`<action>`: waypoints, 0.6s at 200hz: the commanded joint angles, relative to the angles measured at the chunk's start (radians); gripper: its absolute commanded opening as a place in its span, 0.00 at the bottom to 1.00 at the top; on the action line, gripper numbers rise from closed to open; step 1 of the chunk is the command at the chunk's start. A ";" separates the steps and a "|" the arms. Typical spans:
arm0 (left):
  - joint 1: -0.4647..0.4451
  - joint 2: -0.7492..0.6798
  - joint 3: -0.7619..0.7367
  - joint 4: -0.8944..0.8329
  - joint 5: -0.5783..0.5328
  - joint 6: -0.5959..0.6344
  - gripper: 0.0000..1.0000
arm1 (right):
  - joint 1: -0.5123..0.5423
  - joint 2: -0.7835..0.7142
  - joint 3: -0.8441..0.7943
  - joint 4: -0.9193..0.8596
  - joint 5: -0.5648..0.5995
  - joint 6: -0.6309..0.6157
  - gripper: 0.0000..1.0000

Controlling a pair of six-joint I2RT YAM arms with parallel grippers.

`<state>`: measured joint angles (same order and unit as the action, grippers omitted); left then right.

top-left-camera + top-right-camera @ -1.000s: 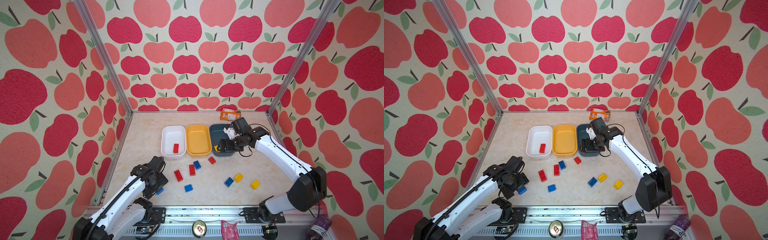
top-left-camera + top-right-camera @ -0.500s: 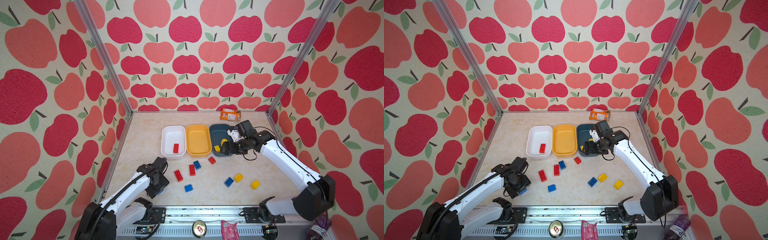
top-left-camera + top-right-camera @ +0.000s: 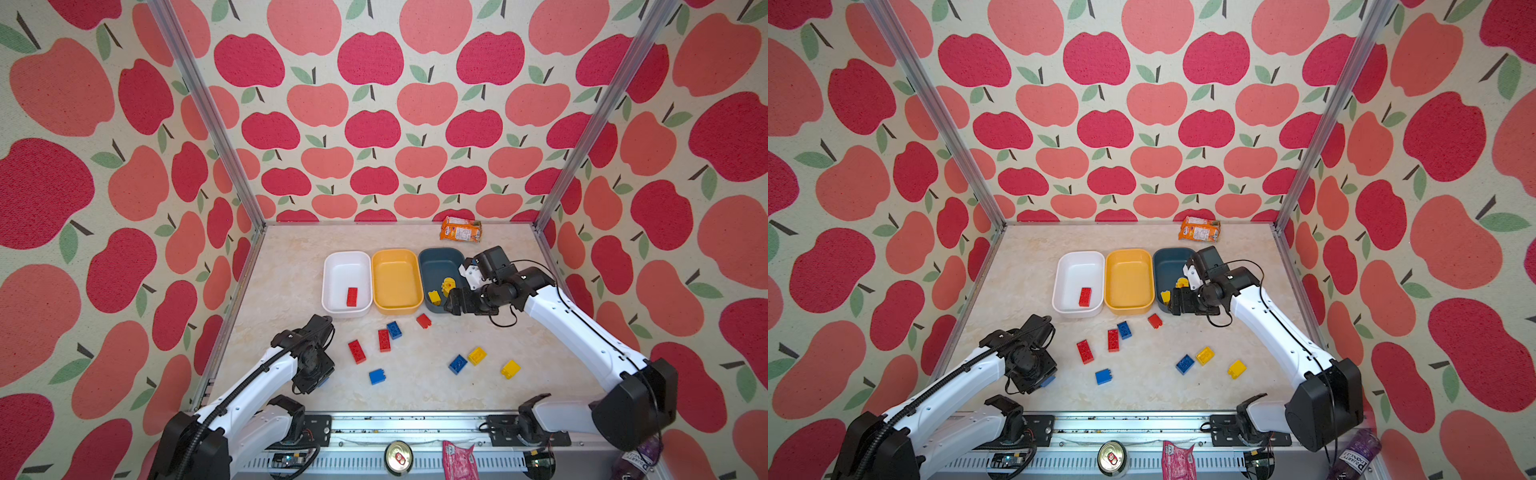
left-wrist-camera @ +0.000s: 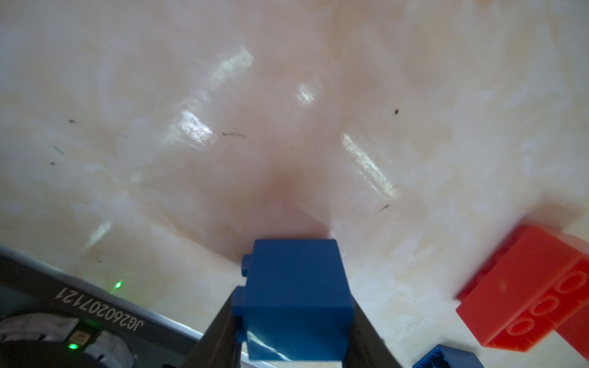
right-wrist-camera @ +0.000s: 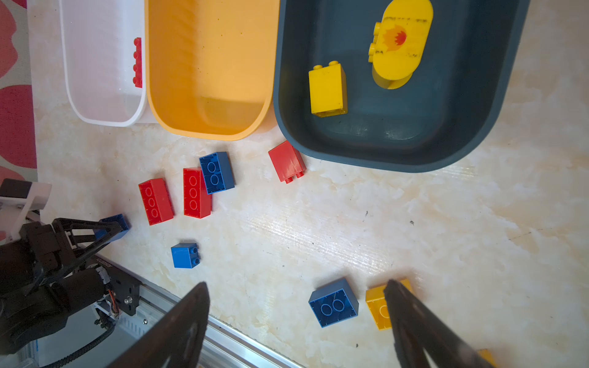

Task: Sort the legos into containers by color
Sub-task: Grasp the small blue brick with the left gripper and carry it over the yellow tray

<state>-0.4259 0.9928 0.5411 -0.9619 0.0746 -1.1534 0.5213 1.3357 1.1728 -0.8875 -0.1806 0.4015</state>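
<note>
Marble tabletop (image 3: 415, 395), left tool (image 4: 294, 306) low, clasping blue brick (image 4: 293, 270)

Both top views high, frontal, downward; wrist views close over table (image 4: 287, 95).

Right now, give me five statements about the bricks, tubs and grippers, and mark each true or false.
1. The white tub holds one red brick. True.
2. The yellow tub holds two yellow pieces. False: it is empty, and the yellow pieces lie in the dark tub.
3. The left gripper is shut on a blue brick. True.
4. The right gripper holds a yellow brick. False: it is open and empty.
5. The packet lies behind the tubs, near the back wall. True.
</note>
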 commanded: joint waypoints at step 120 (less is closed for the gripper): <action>-0.176 0.519 0.780 0.023 -0.077 0.358 0.32 | -0.040 -0.125 -0.129 0.029 0.016 0.079 0.89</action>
<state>-0.5720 1.3968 1.1835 -0.9657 -0.0185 -0.9360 0.4946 1.2419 1.0729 -0.8658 -0.1734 0.4526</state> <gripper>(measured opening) 0.452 0.890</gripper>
